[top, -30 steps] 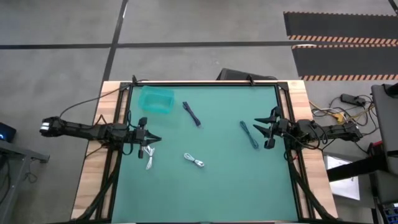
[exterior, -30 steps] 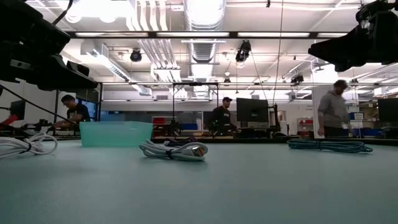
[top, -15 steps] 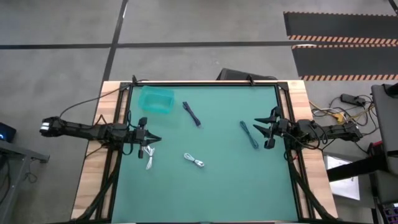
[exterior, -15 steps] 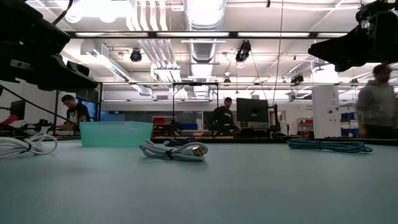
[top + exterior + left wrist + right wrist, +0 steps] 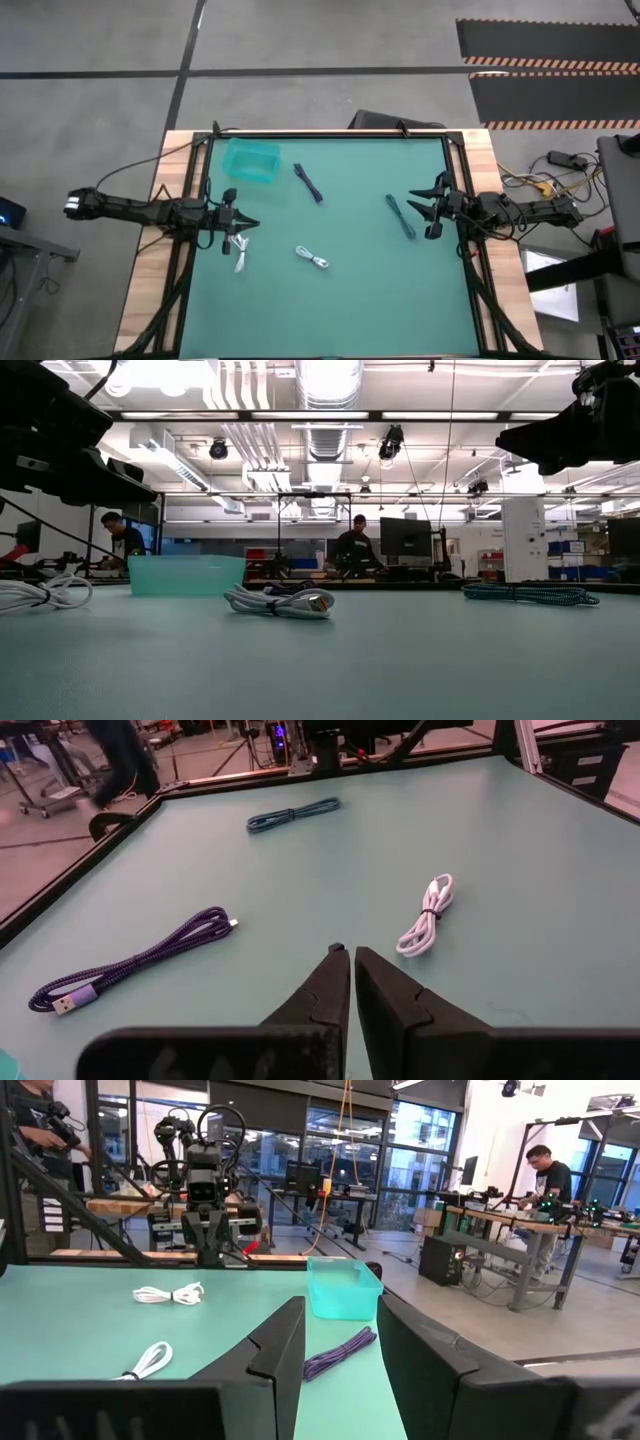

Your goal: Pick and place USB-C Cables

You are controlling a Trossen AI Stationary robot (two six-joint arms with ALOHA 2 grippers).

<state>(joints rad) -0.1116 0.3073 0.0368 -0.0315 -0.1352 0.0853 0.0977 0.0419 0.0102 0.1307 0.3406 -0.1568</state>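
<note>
Left gripper (image 5: 246,224), fingers nearly together, empty, hovers by a white coiled cable (image 5: 239,247). Translucent teal tray (image 5: 251,161) far-left. Purple braided cable (image 5: 308,183) near it; second white cable (image 5: 313,258) mid-mat; teal braided cable (image 5: 401,216) beside right gripper (image 5: 418,208), spread open, apparently empty.

Four cables and a tray spread across the desk (image 5: 350,300).
The tray (image 5: 251,161) sits at the far left corner; one cable (image 5: 308,183) lies just beside it, another (image 5: 401,216) near the right edge, a third (image 5: 239,247) by the left edge, the fourth (image 5: 313,258) mid-desk.
</note>
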